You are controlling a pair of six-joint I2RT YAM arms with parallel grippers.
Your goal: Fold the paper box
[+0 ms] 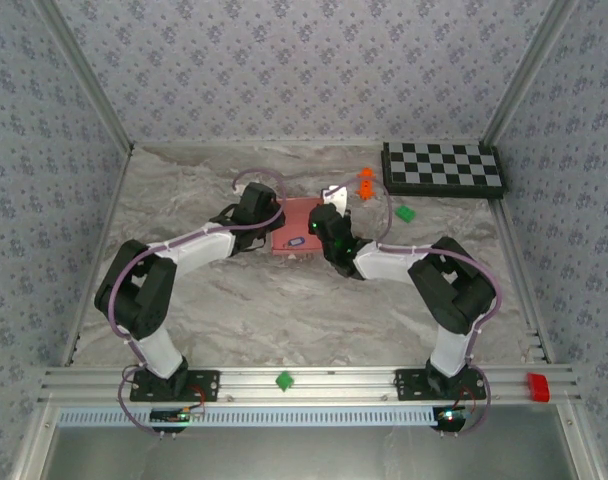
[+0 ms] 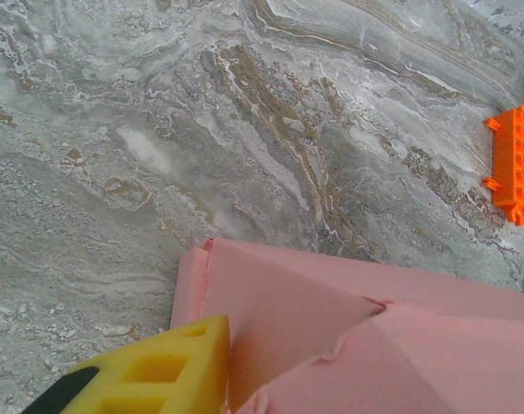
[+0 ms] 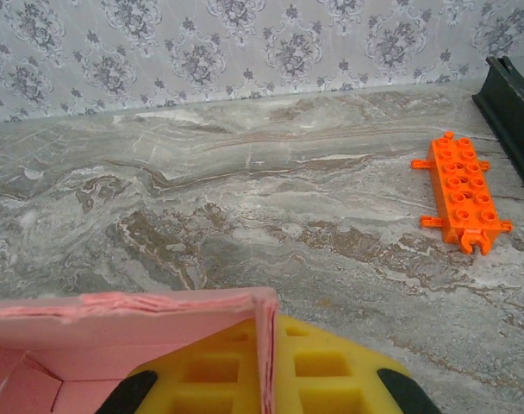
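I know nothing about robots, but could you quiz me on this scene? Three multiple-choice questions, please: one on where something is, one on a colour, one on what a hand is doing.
1. Where on the table is the checkerboard? A near left corner; B far right corner; C centre.
2. What colour is the studded toy brick? A blue; B white; C orange.
3. What is the right hand doing? A shut on a wall of the pink paper box; B hanging open in the air; C gripping the toy brick.

Answers:
1 B: the top view shows it by the far right corner.
2 C: both wrist views show it orange.
3 A: the right wrist view shows pink card pinched between its yellow fingers.
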